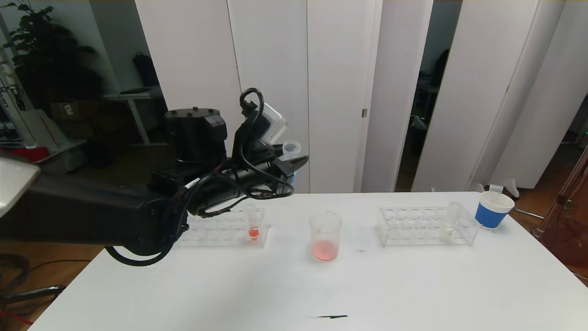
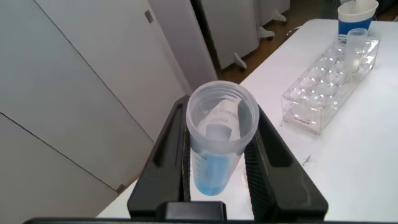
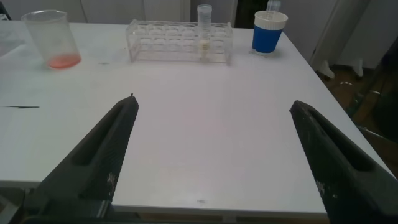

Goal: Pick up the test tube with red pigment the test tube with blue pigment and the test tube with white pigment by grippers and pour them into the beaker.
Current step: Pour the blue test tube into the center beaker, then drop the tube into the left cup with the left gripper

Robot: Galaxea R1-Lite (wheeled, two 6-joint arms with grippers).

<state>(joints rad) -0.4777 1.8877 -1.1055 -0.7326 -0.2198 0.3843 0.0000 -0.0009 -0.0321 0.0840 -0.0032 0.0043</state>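
While the white tabletop [image 1: 413, 285] carries everything else, the left claw [image 1: 294, 166] is raised above its far-left part, clenched on the test tube with blue pigment [image 2: 219, 148]; the left wrist view shows the tube pinched between the two dark fingers [image 2: 268, 163], mouth up, blue liquid low inside.

Two clear racks stand toward the far edge. The left rack [image 1: 220, 230] holds a tube with orange-red liquid [image 1: 252, 223] near its right end. The right rack [image 1: 427, 226], toward the far-right corner, holds the test tube with white pigment [image 1: 450, 224], upright with pale liquid at its bottom. A white paper cup with a blue sleeve [image 1: 492, 209] sits just beyond that rack, close to the far-right corner.

Between the racks stands the beaker [image 1: 325, 236], upright, with a shallow pink-red pool at its bottom. Judging from that, the red pour looks done; the blue is lifted but not yet poured, and the white has not been touched.

The right claw [image 3: 211, 155] hangs released over the near-right edge, its fingers spread wide and holding nothing, with the right rack straight ahead of it.

Room is generous: the near half of the tabletop is bare apart from a small dark mark [image 1: 333, 316] by the near edge. The beaker stands apart from both racks, so the blue tube has an unobstructed way to its rim. The cup crowds the white tube's far side.
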